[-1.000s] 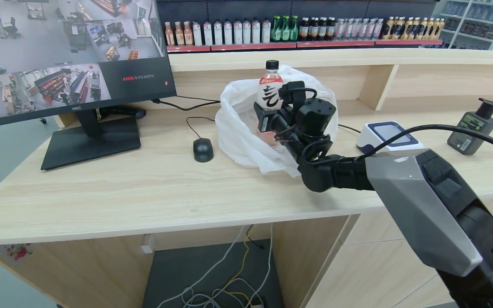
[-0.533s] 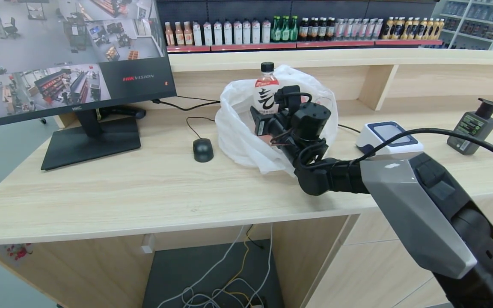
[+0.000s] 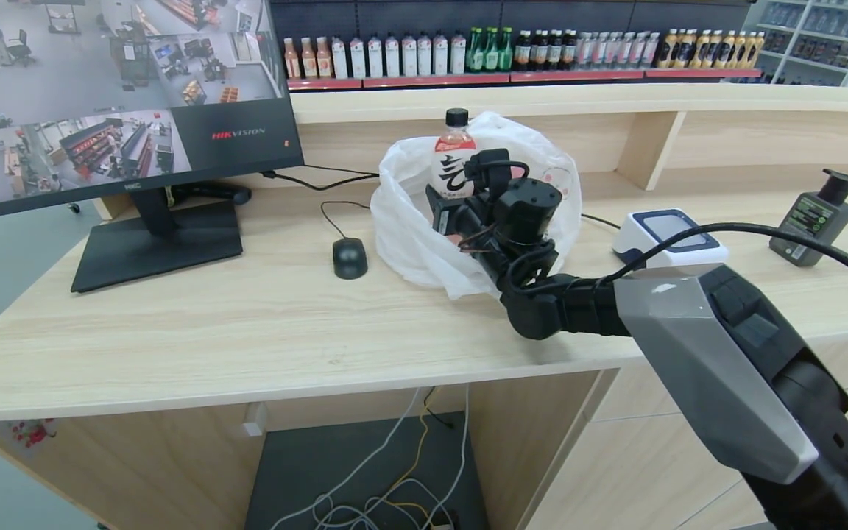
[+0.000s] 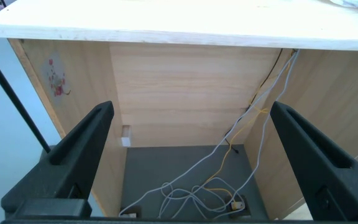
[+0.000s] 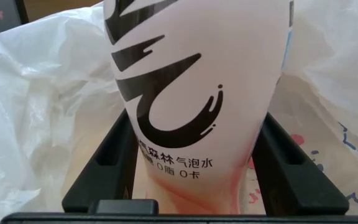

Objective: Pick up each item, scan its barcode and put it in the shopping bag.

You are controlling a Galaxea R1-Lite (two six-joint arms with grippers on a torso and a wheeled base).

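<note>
The right gripper (image 3: 459,213) is pinching the bottle (image 3: 454,158) (upright) in the bag (image 3: 403,221) mouth, upper centre; the left gripper (image 4: 191,149) is hanging spread wide

R gripper (image 5: 197,186) is clamping the bottle (image 5: 191,93) btwn its two black fingers (image 5: 107,165), one pressing on each side of the lower body; the bottle's white label w/ a black brush-stroke mark is facing the cam, pinkish liquid showing near the base. White shopping bag (image 5: 36,106) is crumpling around & behind the bottle; red & blue print is showing on one part of it.
</note>
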